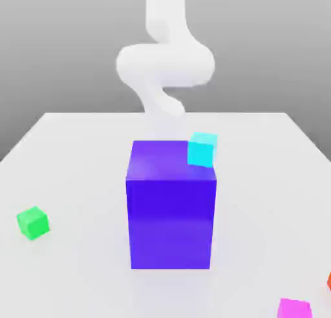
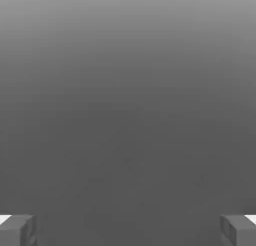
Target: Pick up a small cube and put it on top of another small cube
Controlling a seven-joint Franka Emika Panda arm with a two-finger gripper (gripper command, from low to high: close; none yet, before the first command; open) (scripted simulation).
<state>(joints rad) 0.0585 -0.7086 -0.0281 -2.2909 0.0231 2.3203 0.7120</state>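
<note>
While our gripper's jaws (image 2: 128, 231) stand wide, the small magenta-pink cube (image 1: 295, 309) lies near the table's (image 1: 84, 155) edge, by the exterior view's bottom-right corner. We judge it light and stiff, perhaps slippery; we should pinch two opposite faces squarely, at mid-height.

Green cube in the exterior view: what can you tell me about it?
The green cube is small, plain and bright green, its smooth faces unmarked, top paler than sides. It appears to sit flat on the white table, turned with a corner forward, at the exterior view's left. Only the table seems to touch it.
</note>
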